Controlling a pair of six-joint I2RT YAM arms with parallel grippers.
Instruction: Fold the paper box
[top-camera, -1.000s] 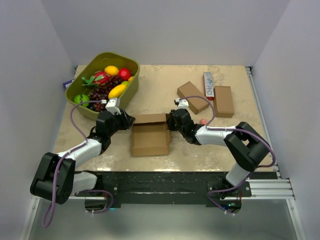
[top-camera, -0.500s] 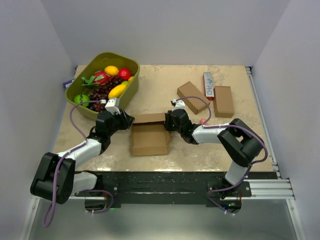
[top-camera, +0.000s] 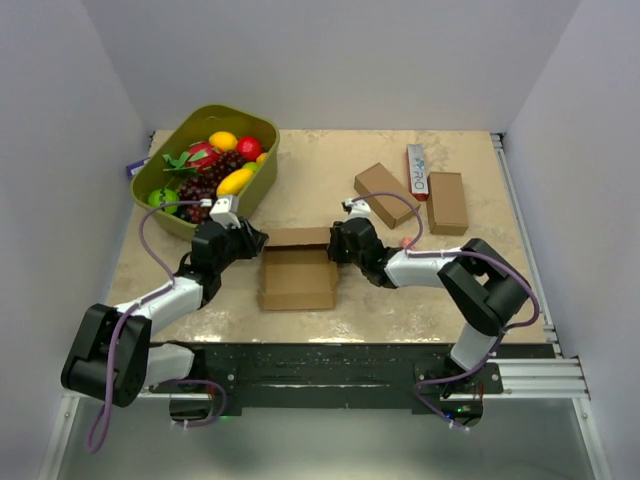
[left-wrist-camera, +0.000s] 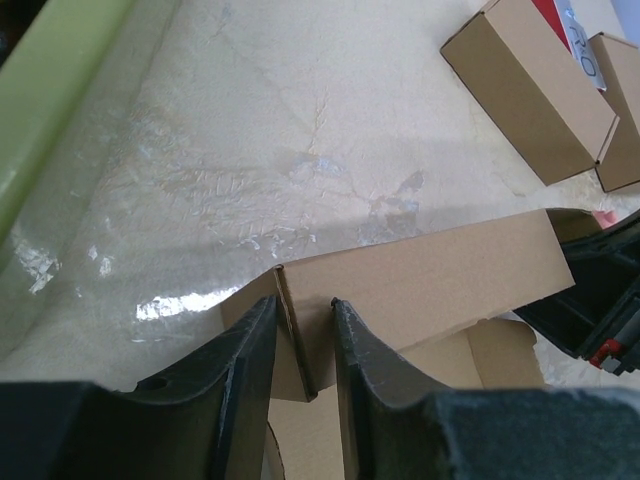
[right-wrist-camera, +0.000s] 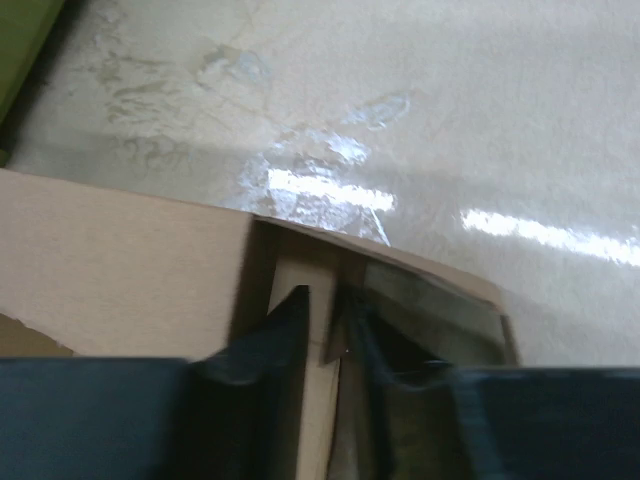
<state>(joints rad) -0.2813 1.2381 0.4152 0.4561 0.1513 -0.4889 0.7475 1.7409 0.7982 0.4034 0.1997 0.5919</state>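
Note:
The paper box (top-camera: 298, 280) lies open at the table's middle front, its lid panel (top-camera: 298, 237) standing up along the far edge. My left gripper (top-camera: 258, 240) is at the lid's left end. In the left wrist view its fingers (left-wrist-camera: 250, 350) close narrowly on the lid's small side flap (left-wrist-camera: 298, 335). My right gripper (top-camera: 338, 242) is at the lid's right end. In the right wrist view (right-wrist-camera: 325, 315) its fingers are slightly apart by the right side flap (right-wrist-camera: 315, 270). The right gripper's black body also shows in the left wrist view (left-wrist-camera: 600, 290).
A green basin (top-camera: 262, 128) with fruit stands at the back left, close to my left arm. Two plain brown boxes (top-camera: 385, 193) (top-camera: 447, 202) and a white-and-red carton (top-camera: 417, 170) lie at the back right. A small red thing (top-camera: 407, 242) lies by the right arm.
My right gripper has moved a little left against the lid's right end. The box has slid slightly left. The left gripper has hardly moved.

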